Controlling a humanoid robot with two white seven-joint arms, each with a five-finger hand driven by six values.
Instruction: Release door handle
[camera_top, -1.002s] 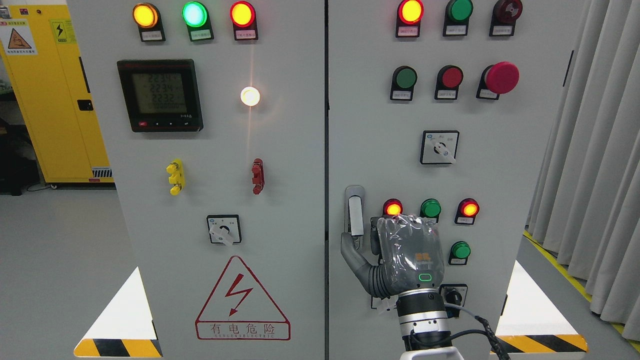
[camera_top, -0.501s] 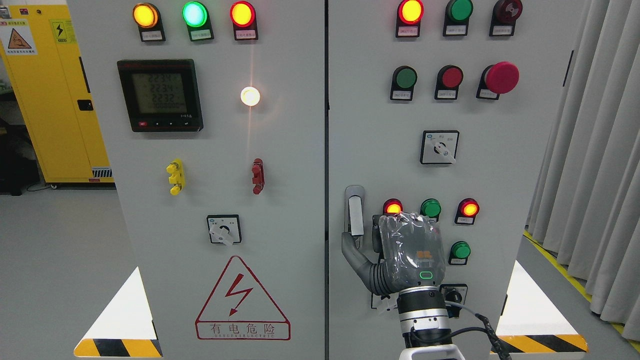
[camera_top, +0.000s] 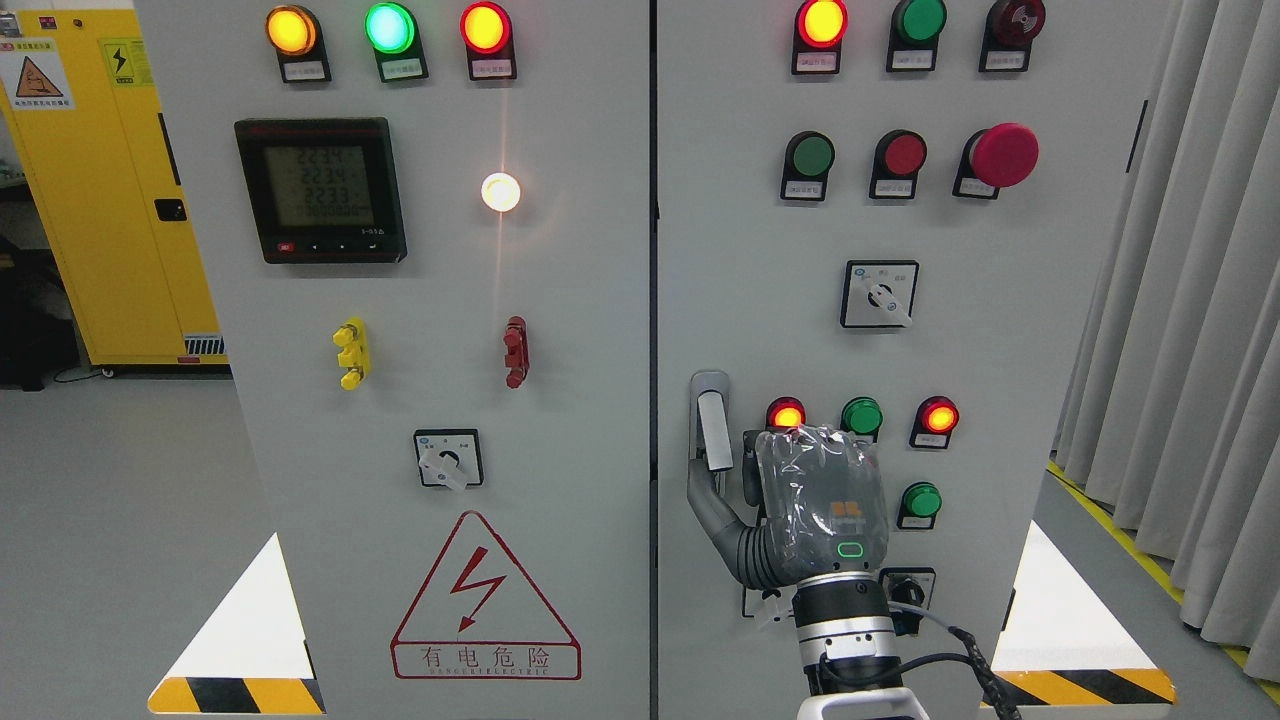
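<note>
Far left: yellow safety cabinet (camera_top: 100, 190) stands behind the grey switchgear cabinet. Left door (camera_top: 560, 330): digital power meter (camera_top: 320, 190), yellow connector (camera_top: 350, 353), red connector (camera_top: 515, 351), rotary selector (camera_top: 447, 459), and a lightning warning triangle (camera_top: 485, 600) lower down.

Right door: door handle (camera_top: 710, 430) sits just right of the centre seam, at mid-height, tilted, its lower end swung to the right.

Right hand (camera_top: 800, 510), plastic-wrapped, rises from the bottom edge just beside the handle. Thumb (camera_top: 705, 495) touches the handle's lower end; the other fingers point up at the panel and their wrap around anything cannot be confirmed. Grip state: cannot tell. Left hand not visible.

Progress, judged: release is underway but incomplete. Thumb contact remains. Left to do: keep pushing the handle round to the right with the thumb. Lit red lamps (camera_top: 787, 414) sit close to the fingertips.
</note>
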